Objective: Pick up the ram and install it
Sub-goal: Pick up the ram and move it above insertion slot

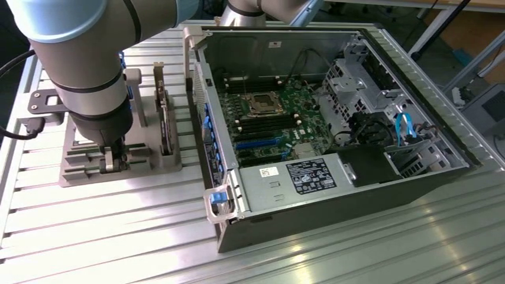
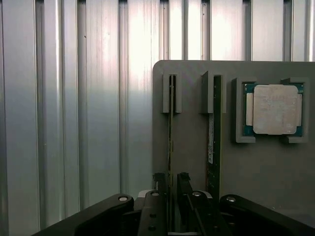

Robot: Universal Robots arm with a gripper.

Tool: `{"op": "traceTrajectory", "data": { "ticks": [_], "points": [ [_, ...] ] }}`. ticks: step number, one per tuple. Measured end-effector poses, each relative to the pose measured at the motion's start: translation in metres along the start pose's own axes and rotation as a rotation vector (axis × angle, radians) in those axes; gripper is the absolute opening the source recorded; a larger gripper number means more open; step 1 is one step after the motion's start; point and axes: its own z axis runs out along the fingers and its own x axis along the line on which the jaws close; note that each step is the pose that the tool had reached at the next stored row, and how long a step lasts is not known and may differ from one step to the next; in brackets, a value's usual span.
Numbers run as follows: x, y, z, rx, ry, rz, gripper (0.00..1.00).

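Inspector: Step in hand?
Assessor: Pickup. The hand (image 2: 171, 179) is narrow, fingers (image 2: 159, 184) either side of the ram (image 2: 171, 123), which stands on edge in its holder (image 2: 192, 147) on the surface (image 2: 74, 123). No clamp evident.
Inspector: Requirement?
Assessor: In my judgement, a centred squeeze and a straight lift clear of the holder.

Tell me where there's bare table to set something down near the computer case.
Bare table runs along the exterior view's lower edge, bordered by the gray holder and the computer case. It is crowded on the holder, where the hand sits over a ram stick, and inside the case.
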Motion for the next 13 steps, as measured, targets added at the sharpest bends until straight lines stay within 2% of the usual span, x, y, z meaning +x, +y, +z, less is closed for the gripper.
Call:
{"op": "traceTrajectory", "data": {
  "ticks": [13],
  "points": [
    [0.0004, 0.0, 0.0, 0.0001, 0.0003, 0.0, 0.24]
  ]
}}
